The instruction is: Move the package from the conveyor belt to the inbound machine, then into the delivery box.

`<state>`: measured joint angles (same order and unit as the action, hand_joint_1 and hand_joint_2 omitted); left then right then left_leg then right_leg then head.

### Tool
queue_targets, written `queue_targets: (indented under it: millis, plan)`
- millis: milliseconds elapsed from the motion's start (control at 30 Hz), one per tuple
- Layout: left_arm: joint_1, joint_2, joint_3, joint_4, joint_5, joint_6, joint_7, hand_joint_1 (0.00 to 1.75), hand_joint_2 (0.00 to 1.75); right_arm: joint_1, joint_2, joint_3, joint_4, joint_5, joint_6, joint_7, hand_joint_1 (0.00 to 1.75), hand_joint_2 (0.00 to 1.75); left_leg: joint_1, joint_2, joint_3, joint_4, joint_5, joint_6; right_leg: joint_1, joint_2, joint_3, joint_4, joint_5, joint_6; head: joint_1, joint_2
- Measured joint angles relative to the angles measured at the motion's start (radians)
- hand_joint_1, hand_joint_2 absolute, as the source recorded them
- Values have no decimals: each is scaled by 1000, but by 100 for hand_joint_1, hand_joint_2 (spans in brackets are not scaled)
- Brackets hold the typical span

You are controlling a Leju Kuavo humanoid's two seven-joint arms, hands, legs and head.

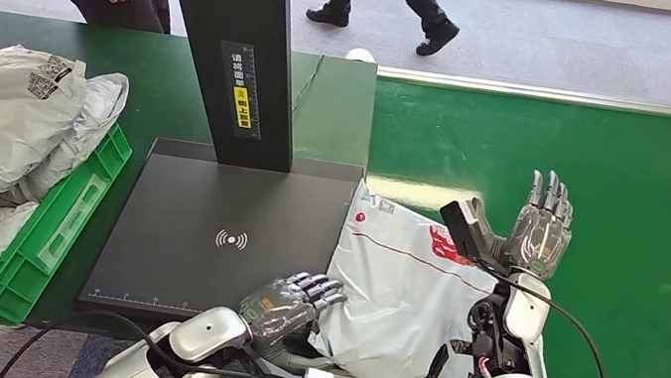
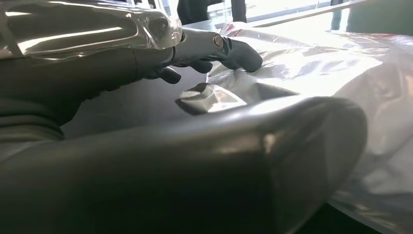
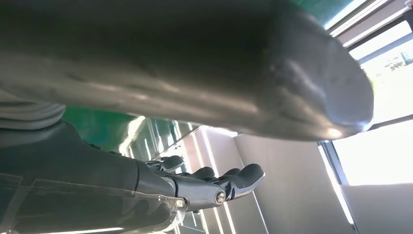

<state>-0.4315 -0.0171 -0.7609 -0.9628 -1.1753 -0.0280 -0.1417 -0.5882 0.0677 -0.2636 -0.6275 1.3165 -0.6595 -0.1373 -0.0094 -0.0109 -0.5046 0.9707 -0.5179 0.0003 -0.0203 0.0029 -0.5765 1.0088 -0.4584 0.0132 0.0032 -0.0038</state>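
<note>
Grey package lies half on the green conveyor belt, its left edge overlapping the black inbound machine plate. Left hand at 6 o'clock, fingers extended, tips pressing the package edge, not gripping. Right hand raised, fingers spread, holding nothing. Green delivery box at 9 o'clock, bags inside.

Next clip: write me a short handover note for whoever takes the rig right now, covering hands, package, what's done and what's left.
Left hand: fingers extended to the left edge of the grey package, touching it; no clear grip.
Right hand: raised above the conveyor belt, open, holding nothing.
Package: mostly on the belt, one edge against the inbound machine platform.
Done: package brought to the machine's side.
Left: get it onto the platform, then into the green delivery box, which holds other bags.
</note>
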Motion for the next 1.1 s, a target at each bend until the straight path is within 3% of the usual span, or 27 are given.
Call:
queue_targets:
  millis: [233,633,767,800,933,1100]
  plan:
    - [-38,-16,-17,87,0,18,-4,0,0,0,6,3,0,0,0,0,0,0,0,0,0,0,0,0,0,0,0,0,0,0,0,0]
    - [-52,-22,-26,122,0,19,-4,0,0,0,9,3,0,0,0,0,0,0,0,0,0,0,0,0,0,0,0,0,0,0,0,0]
    - [-54,-23,-29,125,0,19,-4,0,175,0,9,4,0,0,0,0,0,0,0,0,0,0,0,0,0,0,0,0,0,0,0,0]
    - [-55,-23,-29,125,0,20,-4,6,175,0,9,4,0,0,0,0,0,0,0,0,0,0,0,0,0,0,0,0,0,0,0,0]
    - [-66,-26,-33,153,15,57,-19,165,175,1,11,5,-7,0,0,-4,0,0,0,0,0,0,0,0,0,0,0,0,0,0,0,0]
    - [-91,-39,-33,210,36,137,-32,175,175,2,15,13,-20,0,0,-10,0,0,0,0,0,0,0,0,0,0,0,0,0,0,0,0]
